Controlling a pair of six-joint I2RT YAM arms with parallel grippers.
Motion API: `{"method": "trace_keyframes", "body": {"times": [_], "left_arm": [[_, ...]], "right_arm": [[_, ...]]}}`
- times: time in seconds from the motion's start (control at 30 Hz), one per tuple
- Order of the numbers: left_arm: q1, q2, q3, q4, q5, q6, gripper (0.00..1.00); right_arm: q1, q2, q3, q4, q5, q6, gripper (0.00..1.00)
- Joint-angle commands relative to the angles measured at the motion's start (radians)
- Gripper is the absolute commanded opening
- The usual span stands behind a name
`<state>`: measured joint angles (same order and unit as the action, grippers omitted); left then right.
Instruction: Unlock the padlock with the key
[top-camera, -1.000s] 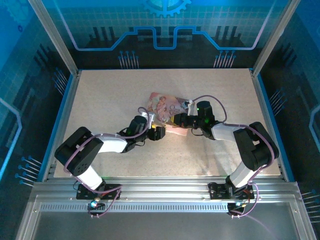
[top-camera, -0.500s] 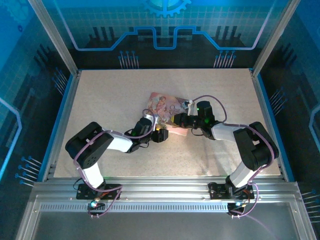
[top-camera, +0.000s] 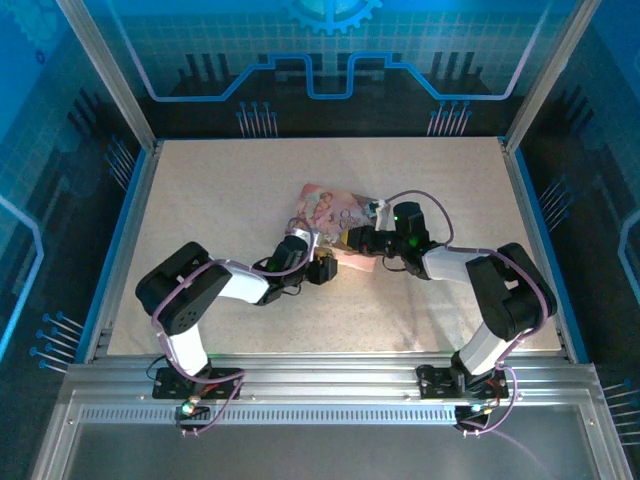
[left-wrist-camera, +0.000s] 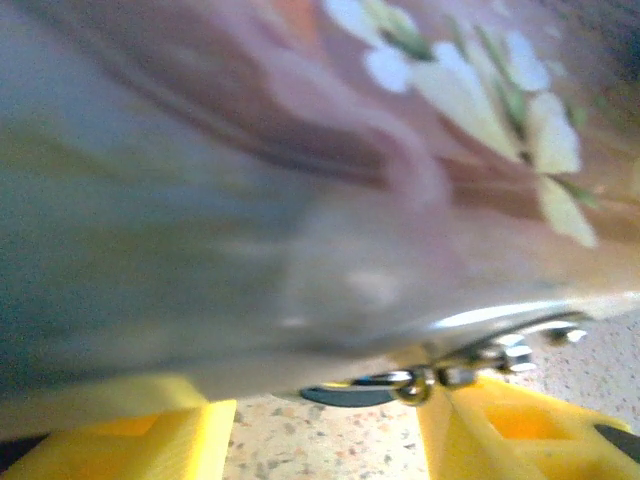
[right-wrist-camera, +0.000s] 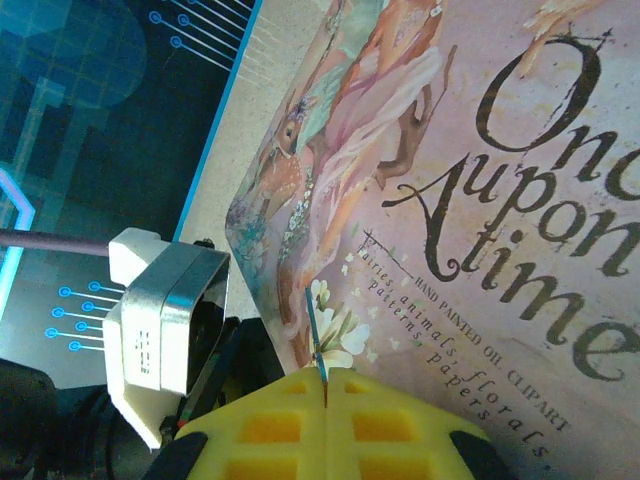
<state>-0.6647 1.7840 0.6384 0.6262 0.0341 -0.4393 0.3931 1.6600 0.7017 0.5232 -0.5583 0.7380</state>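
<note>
A pink illustrated tin lies mid-table with both grippers at its near edge. The left wrist view looks along the tin's side wall. Low against that wall is the padlock, a dark blue body with a silvery shackle hooked at the tin's rim. My left gripper is open, its yellow fingers apart on either side of the padlock, which sits close to the right one. My right gripper is shut on the key, whose thin bluish blade sticks up over the tin's lid.
The left arm's wrist camera housing sits just left of the right gripper's fingers. A blue rail and glass walls bound the speckled table. The arm bases stand on the near metal rail.
The left arm has pushed right and closer to the tin's near edge, and its jaws have narrowed. The right arm and key have not moved.
</note>
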Motion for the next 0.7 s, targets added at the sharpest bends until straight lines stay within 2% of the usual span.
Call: {"method": "trace_keyframes", "body": {"times": [0.0, 0.67], "left_arm": [[-0.018, 0.007, 0.044, 0.037, 0.023, -0.003, 0.51], [-0.029, 0.015, 0.082, 0.000, -0.018, -0.035, 0.40]], "right_arm": [[0.026, 0.067, -0.040, -0.175, 0.030, 0.010, 0.05], [0.036, 0.067, -0.041, -0.170, 0.034, 0.015, 0.05]]}}
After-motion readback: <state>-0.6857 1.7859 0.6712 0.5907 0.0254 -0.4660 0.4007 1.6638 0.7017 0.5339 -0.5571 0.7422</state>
